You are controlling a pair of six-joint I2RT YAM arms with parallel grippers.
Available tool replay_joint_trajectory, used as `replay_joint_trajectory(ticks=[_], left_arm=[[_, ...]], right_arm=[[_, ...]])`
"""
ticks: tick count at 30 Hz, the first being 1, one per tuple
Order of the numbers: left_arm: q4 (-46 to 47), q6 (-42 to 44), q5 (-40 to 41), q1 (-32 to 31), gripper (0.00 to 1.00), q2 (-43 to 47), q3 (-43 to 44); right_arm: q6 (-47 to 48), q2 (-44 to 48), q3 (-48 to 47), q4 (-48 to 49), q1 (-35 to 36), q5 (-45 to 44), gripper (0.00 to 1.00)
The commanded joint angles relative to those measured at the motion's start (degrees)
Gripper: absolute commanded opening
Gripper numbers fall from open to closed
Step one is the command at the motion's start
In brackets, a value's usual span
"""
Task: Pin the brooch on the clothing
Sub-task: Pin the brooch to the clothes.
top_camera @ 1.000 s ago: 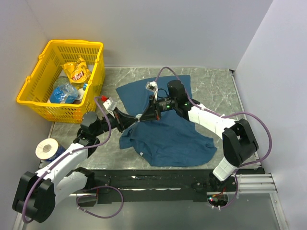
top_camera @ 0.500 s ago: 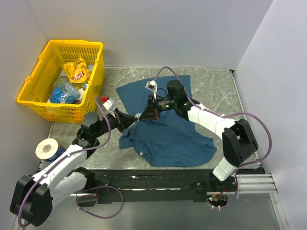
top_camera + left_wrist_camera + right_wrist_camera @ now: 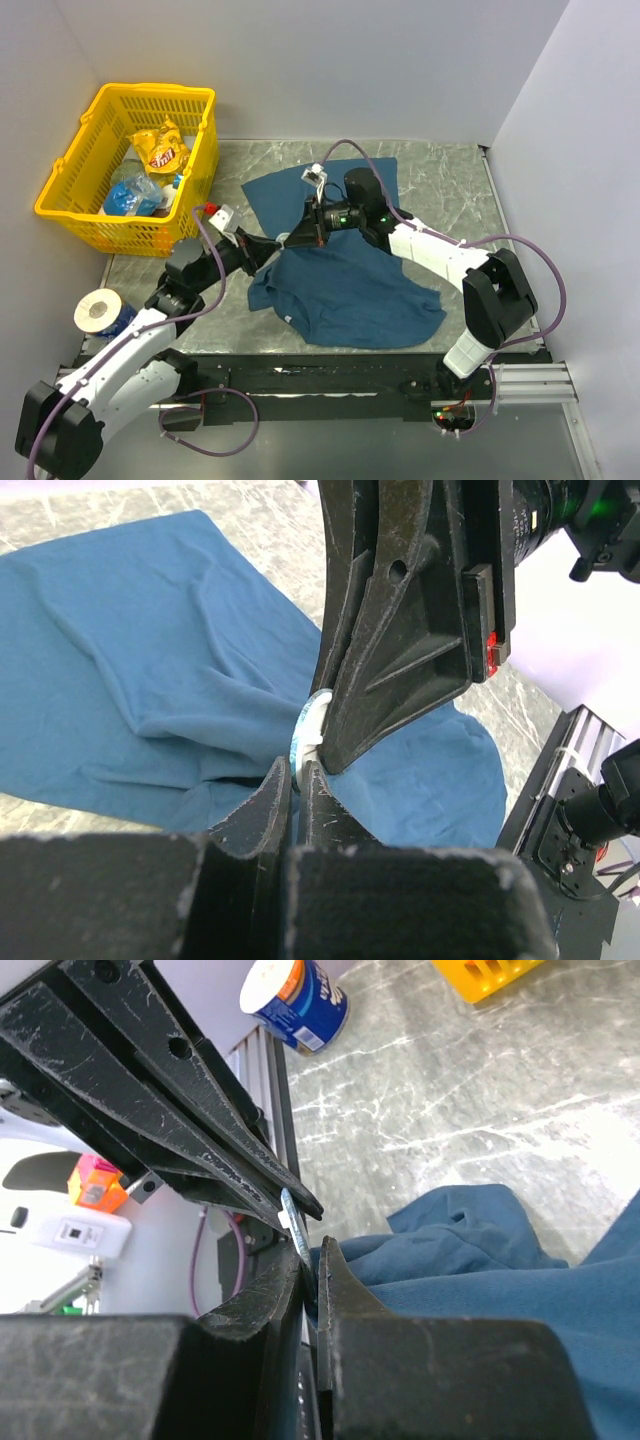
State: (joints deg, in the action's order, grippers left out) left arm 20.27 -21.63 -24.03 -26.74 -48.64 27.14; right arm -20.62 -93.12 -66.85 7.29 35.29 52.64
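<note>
The clothing (image 3: pixel 345 280), a dark teal T-shirt, lies on the marble table, and its left part is lifted toward the two grippers. The brooch (image 3: pixel 306 730) is a small pale disc seen edge-on (image 3: pixel 296 1225). It sits where both sets of fingertips meet, above the shirt's left side. My left gripper (image 3: pixel 297 770) is shut, and the disc's lower edge is in its tips. My right gripper (image 3: pixel 312 1258) is shut on the disc's other edge together with a fold of shirt fabric. In the top view the left gripper (image 3: pixel 272 246) and the right gripper (image 3: pixel 292 240) touch tip to tip.
A yellow basket (image 3: pixel 70 205) with snack packets stands at the back left. A blue-and-white tin (image 3: pixel 100 312) lies by the left arm, also visible as the tin (image 3: pixel 297 1000) in the right wrist view. The black rail (image 3: pixel 330 380) runs along the near table edge.
Both grippers, still tip to tip, have shifted slightly left and back. The shirt's near left edge has been drawn along and bunched a little. The right jaws have stayed shut.
</note>
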Motion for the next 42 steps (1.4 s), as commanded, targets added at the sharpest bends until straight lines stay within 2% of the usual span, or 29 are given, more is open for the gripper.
replay_joint_trajectory(ticks=[1,11,14,27,38,42], left_arm=[[1.4,0.9,-6.7,-2.3,0.01,4.2,0.1],[1.6,-0.1,-6.2,-2.4,0.01,7.5,-1.8],[1.3,-0.1,-5.6,-2.4,0.01,8.0,-2.3],[0.3,-0.5,-4.0,-2.4,0.01,10.1,-3.3],[0.1,-0.7,-3.5,-2.4,0.01,10.5,-3.5],[-0.6,-0.6,-1.6,-2.4,0.01,10.3,-3.2]], right_arm=[[-4.2,0.7,-1.0,5.8,-1.8,-14.8,0.0],[-7.9,1.8,0.9,8.8,-2.5,-18.1,0.0],[-8.8,1.8,1.3,9.4,-2.6,-18.6,0.09],[-10.1,4.0,4.4,12.1,-2.7,-22.1,0.31],[-10.2,4.4,5.5,13.1,-3.0,-22.2,0.32],[-9.0,5.4,5.5,11.6,-3.1,-23.2,0.37]])
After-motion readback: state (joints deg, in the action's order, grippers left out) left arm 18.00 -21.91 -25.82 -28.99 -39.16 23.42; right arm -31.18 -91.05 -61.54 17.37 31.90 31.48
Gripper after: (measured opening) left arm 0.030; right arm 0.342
